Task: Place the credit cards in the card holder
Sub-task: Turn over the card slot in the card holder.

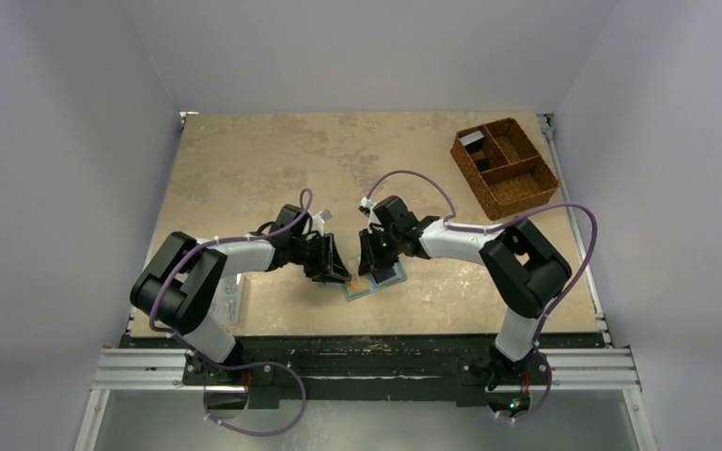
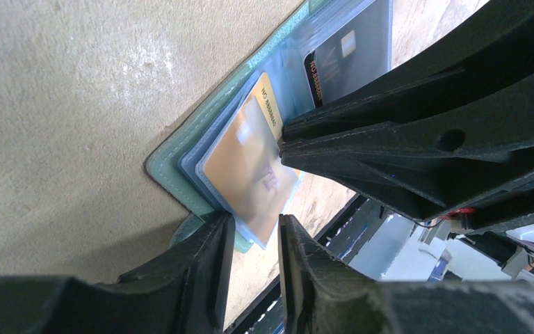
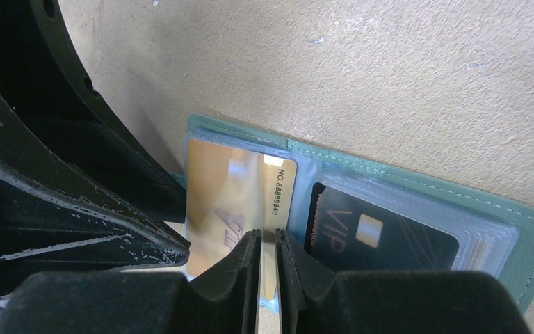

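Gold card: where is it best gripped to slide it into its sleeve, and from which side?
The gold card lies in the open card holder, one long side under a clear sleeve, so grip its other long edge, pinching across its faces from the black card's side; only that edge seems exposed.

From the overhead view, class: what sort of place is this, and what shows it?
Probably a robot test cell, not a home: two arms bolted to an aluminium rail, blank white walls boxing in the tabletop, and staged props, a woven basket and an open card holder.
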### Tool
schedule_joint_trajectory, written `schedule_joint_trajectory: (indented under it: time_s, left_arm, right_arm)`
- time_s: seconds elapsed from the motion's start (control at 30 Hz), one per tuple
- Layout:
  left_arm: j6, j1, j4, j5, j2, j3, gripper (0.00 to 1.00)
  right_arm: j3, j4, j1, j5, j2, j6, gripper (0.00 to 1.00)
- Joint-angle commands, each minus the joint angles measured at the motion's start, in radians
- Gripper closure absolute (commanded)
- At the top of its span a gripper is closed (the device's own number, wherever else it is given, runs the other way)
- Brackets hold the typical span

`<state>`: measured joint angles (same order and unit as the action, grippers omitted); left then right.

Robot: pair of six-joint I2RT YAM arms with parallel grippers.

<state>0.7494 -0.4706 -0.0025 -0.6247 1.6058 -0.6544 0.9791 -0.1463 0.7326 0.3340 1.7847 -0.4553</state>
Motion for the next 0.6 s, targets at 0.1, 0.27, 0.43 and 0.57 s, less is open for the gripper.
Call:
schedule_joint_trajectory:
  time_s: [0.1, 0.27, 0.43, 0.57]
  left_arm:
    - [0.001, 0.007, 0.041, -0.039, -0.031, -0.034, 0.72]
    - [0.006, 0.007, 0.056, -0.065, -0.016, -0.047, 0.73]
    - [0.010, 0.007, 0.064, -0.080, -0.009, -0.071, 0.71]
    - [0.009, 0.003, 0.070, -0.097, 0.006, -0.100, 0.70]
  right_arm:
    - [-0.008, -0.017, 0.014, 0.030, -0.001, -0.009, 0.76]
    - [-0.010, -0.016, 0.004, 0.023, -0.031, -0.031, 0.74]
    - [0.002, -0.056, -0.032, 0.031, -0.106, -0.040, 0.71]
    - [0.039, -0.138, -0.105, 0.002, -0.207, -0.022, 0.68]
